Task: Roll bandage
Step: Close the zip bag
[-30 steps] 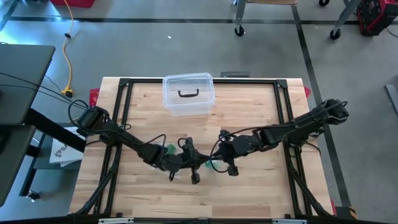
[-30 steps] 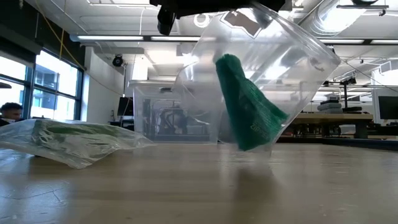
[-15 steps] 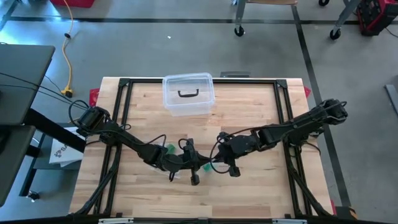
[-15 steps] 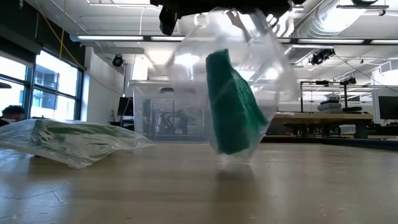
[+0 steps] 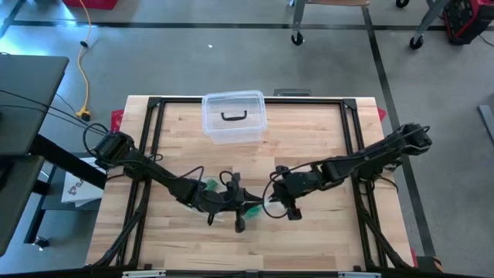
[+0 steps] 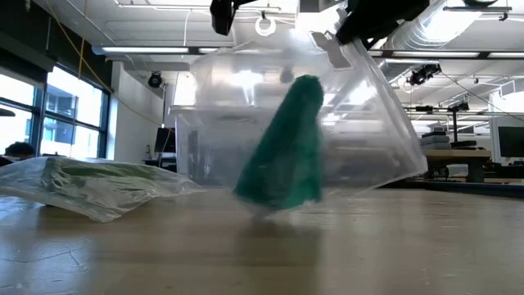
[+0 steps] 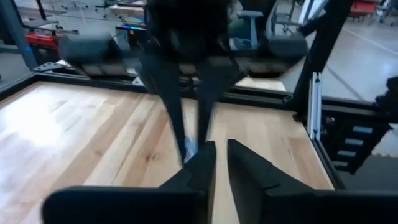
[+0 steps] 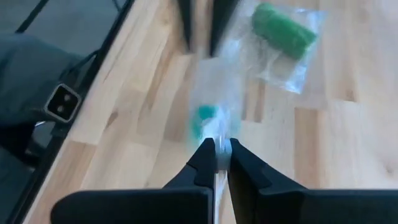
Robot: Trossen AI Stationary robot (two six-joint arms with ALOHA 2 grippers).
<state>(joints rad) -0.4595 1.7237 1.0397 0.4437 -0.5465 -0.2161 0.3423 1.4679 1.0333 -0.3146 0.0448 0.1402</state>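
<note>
Far left of the low view, a spare green bandage roll sealed in its crinkled clear packet (image 6: 90, 184) lies flat on the pale wooden table (image 5: 324, 239), out of play. Moving right to the lower middle of the high view, my left gripper (image 5: 235, 207) is there, tips pointing across at the other arm. It is nearly shut, just starting to open; the wrist view gives me only a blurred sliver between the tips.

Just right of it, right between both claws, is the clear plastic bag (image 6: 377, 123), with the green rolled bandage (image 6: 282, 152) inside. The roll stands steeply on end in the centre of the low view, narrow end up, leaning toward the upper right, its broad foot at or just off the tabletop; I can't call contact.

Right again is my right gripper (image 8: 216, 149), pressed together and pinching the bag's top edge, so the load hangs straight below it. That is the relation that matters: bandage beneath the right claw, long axis near vertical, left claw just beside the bag on its left flank. I judge the left arm best placed to reach in or pull the film, since the right is busy holding.

At upper centre, the clear lidded plastic box (image 5: 234, 116) sits well apart.
</note>
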